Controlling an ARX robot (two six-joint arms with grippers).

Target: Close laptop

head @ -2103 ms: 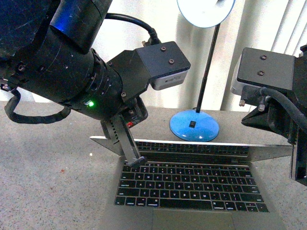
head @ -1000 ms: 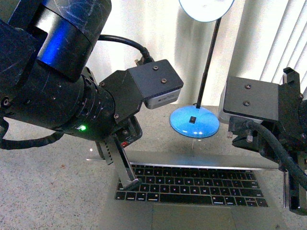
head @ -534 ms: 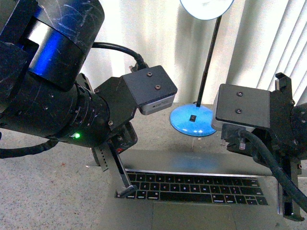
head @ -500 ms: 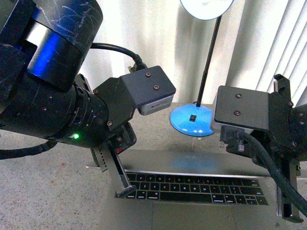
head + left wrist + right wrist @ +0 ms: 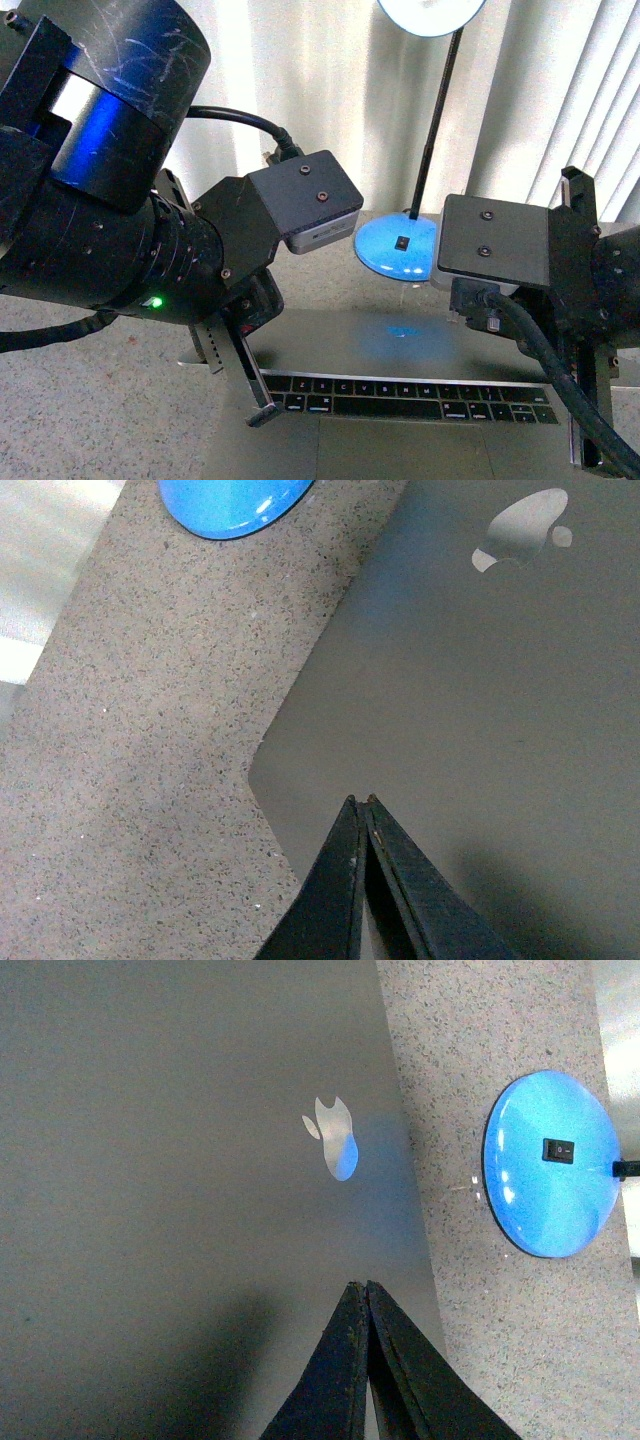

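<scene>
The grey-silver laptop (image 5: pixel 400 345) lies on the speckled table with its lid tilted low over the base; only a strip of black keys (image 5: pixel 400 405) shows. My left gripper (image 5: pixel 263 415) is shut, its tips at the lid's left front corner. My right gripper (image 5: pixel 590 455) is shut at the lid's right edge. In the left wrist view the shut gripper (image 5: pixel 360 800) rests against the lid (image 5: pixel 480 730) near its corner, with the apple logo (image 5: pixel 520 540) beyond. In the right wrist view the shut gripper (image 5: pixel 358 1285) sits on the lid (image 5: pixel 180 1160) near the logo (image 5: pixel 333 1140).
A desk lamp with a round blue base (image 5: pixel 395 245), a thin black pole and a lit head (image 5: pixel 430 12) stands just behind the laptop. The base also shows in the left wrist view (image 5: pixel 235 505) and the right wrist view (image 5: pixel 550 1165). White curtains hang behind the table (image 5: pixel 90 400).
The lid has come down from roughly upright to low over the keyboard, hiding most key rows. Both arms have moved forward and down with it.
</scene>
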